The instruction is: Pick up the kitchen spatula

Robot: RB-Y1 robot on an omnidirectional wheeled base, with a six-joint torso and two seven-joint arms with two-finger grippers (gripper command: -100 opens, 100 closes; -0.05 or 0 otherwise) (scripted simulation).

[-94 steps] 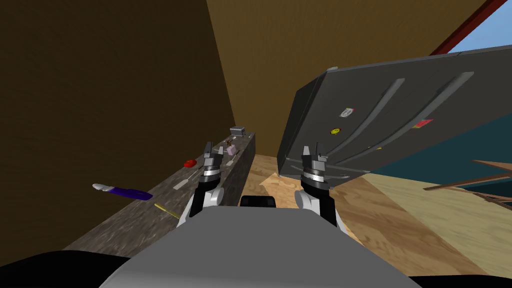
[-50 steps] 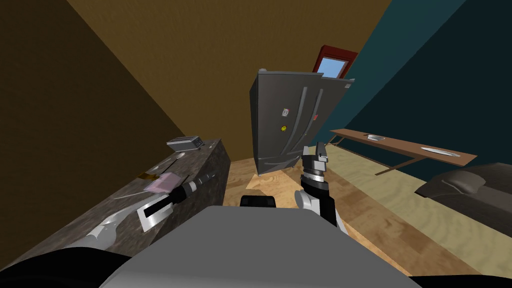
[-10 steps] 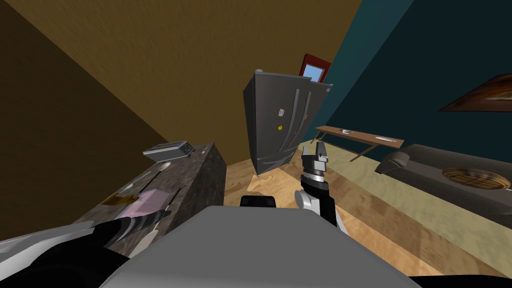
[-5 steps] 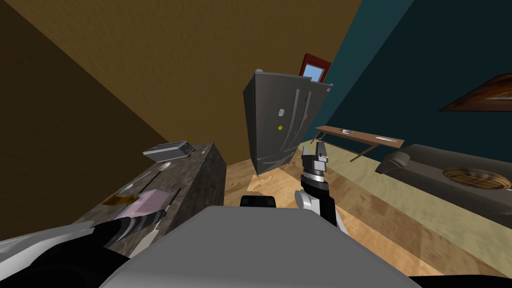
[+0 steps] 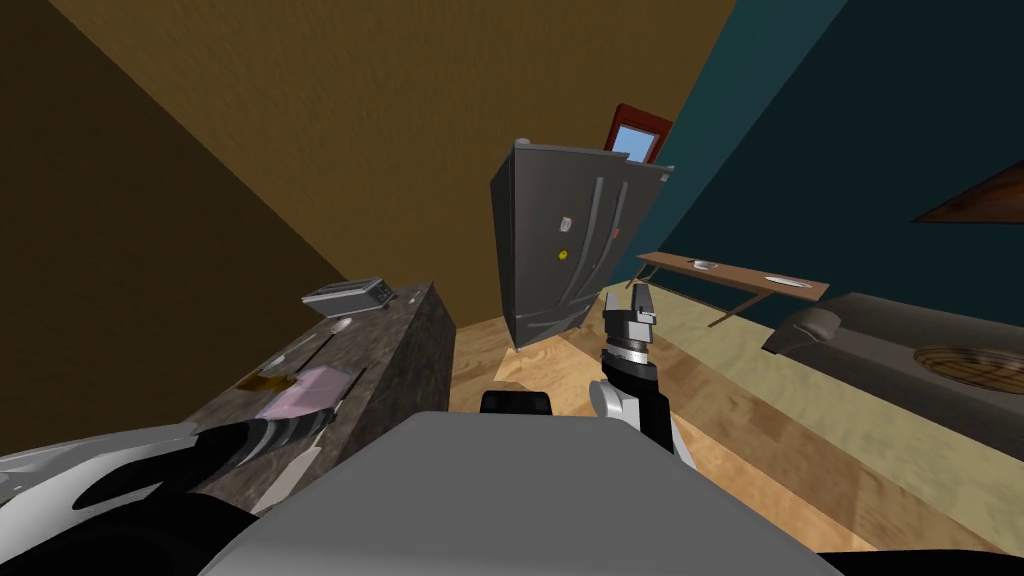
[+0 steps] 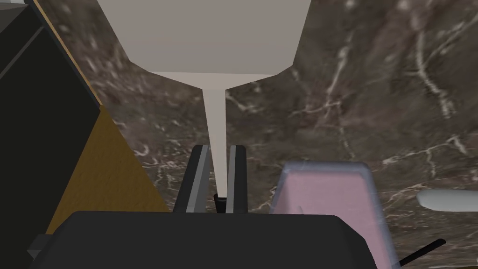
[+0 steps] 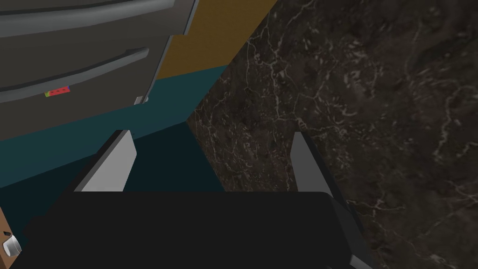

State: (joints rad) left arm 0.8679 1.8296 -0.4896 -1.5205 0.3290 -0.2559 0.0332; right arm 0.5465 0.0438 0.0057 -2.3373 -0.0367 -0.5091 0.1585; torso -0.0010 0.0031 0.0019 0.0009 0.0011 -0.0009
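The spatula (image 6: 205, 37) is pale, with a wide flat blade that narrows to a thin neck. My left gripper (image 6: 219, 148) is shut on that neck, one finger pressing each side, over the dark marbled counter (image 6: 373, 93). I cannot tell whether the blade rests on the counter or hangs just above it. In the head view my left forearm (image 5: 250, 445) reaches over the near end of the counter (image 5: 400, 330). My right gripper (image 5: 635, 293) is raised in front of my chest; its wrist view shows this gripper (image 7: 211, 134) open and empty.
A pink pad (image 6: 326, 187) lies right beside my left gripper, with a grey rounded utensil (image 6: 448, 200) past it. A toaster (image 5: 347, 293) stands at the counter's far end. A dark fridge (image 5: 570, 250) is ahead, with a wooden side table (image 5: 740, 275) and sofa (image 5: 900, 340) to the right.
The whole head view has shifted a little, which is my own move. My left forearm stays over the counter by the pink pad. The right arm has not moved.
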